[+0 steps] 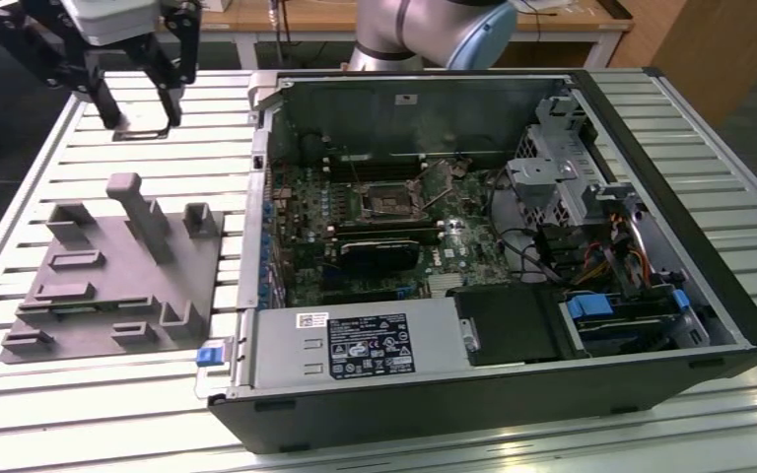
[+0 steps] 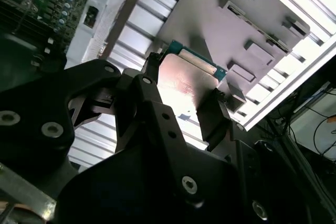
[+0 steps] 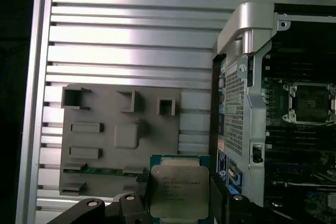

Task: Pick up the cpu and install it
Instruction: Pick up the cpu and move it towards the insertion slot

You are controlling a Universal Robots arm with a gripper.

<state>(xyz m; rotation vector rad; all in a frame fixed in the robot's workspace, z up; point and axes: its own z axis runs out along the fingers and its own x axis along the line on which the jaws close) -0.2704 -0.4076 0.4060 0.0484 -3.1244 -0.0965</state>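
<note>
One cpu, silver top, green edge: clamped between gripper fingers, held clear of slatted table, near grey fixture. Open computer case lay beside fixture; socket inside case, well apart from cpu.

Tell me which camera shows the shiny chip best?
The first wrist view: the cpu faces the camera squarely, its silver top and green edge plain. The second wrist view shows it at a slant, partly behind the pincer. In the exterior view it is barely a thin sliver between the pincer's tips.
</note>
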